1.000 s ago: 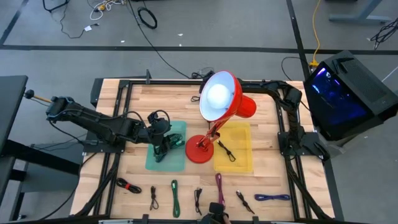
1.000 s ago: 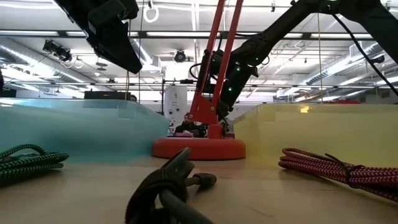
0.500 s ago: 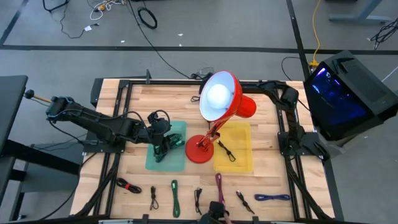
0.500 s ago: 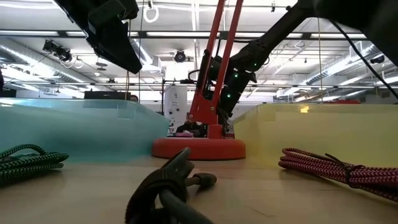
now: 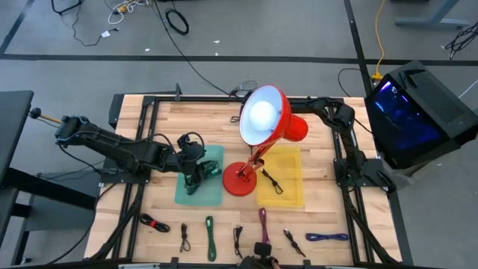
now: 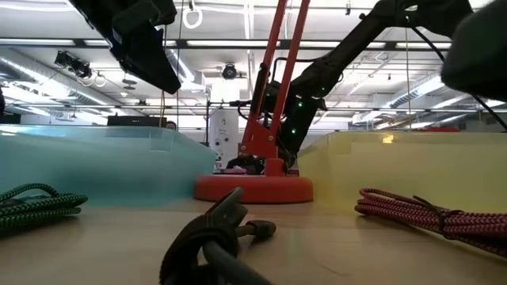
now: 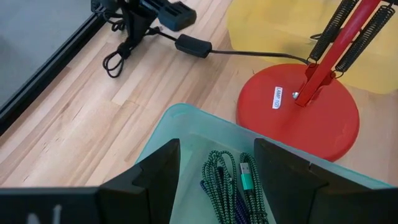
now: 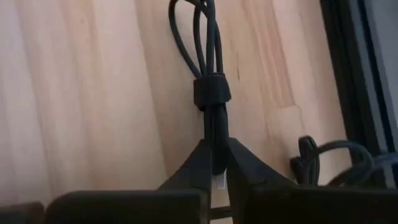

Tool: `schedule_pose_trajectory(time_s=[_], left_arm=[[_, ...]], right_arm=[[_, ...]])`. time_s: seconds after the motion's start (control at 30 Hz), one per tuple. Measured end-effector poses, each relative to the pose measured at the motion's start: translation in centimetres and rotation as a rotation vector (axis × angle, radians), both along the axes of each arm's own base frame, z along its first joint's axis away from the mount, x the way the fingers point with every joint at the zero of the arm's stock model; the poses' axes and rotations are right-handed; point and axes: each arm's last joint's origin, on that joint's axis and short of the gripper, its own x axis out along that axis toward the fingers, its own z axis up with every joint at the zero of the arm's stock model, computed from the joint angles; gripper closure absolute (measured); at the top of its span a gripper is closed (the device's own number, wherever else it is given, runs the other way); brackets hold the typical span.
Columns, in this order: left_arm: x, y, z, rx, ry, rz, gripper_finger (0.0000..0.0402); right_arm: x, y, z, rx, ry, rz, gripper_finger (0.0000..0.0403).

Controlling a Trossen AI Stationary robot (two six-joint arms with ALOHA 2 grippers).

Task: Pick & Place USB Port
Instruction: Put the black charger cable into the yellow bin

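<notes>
**Right hand clamped on black cable at the back of the table; left hand open over teal tray**

1. Right hand [image 8: 216,163]: the wrist view shows both fingers pinched together on a bundled black cable [image 8: 211,93]. The grip sits just below the cable's tie band. The cable's loops lie flat on the wooden table [image 8: 93,93], close to the dark frame rail [image 8: 348,74] at its edge. In the high view this hand is hidden under the shade of the red lamp [image 5: 265,119].

2. Left hand [image 5: 196,173]: it hangs over the teal tray [image 5: 213,194] with its fingers [image 7: 155,174] spread wide and nothing between them. Under it, inside the tray, lies a green braided cable [image 7: 219,177] with a green plug.

3. Surroundings: the lamp's round base [image 7: 298,109] stands between the teal tray and the yellow tray [image 5: 291,194]. A coiled dark cable [image 5: 270,181] lies in the yellow tray. Further bundled cables lie in a row along the table's front edge, among them a green one [image 5: 210,237] and a maroon one [image 5: 264,220].
</notes>
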Motion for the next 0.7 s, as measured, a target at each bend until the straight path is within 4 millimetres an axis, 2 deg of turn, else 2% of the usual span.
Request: schedule_pose_trajectory(time_s=[0.2, 0.33, 0.53, 0.7], left_arm=[[0.0, 0.0, 0.0, 0.010, -0.003, 0.009, 0.0191], [0.0, 0.1, 0.0, 0.012, -0.003, 0.013, 0.0191], [0.1, 0.3, 0.0, 0.012, -0.004, 0.024, 0.0191], [0.1, 0.3, 0.0, 0.011, -0.005, 0.024, 0.0191]], right_arm=[[-0.5, 0.0, 0.3, 0.056, 0.000, -0.004, 0.0392], [-0.9, 0.6, 1.6, 0.064, 0.011, -0.004, 0.0392], [-1.2, 1.6, 6.0, 0.005, -0.080, -0.020, 0.0392], [-1.9, 3.2, 10.4, -0.017, -0.186, -0.008, 0.0392]])
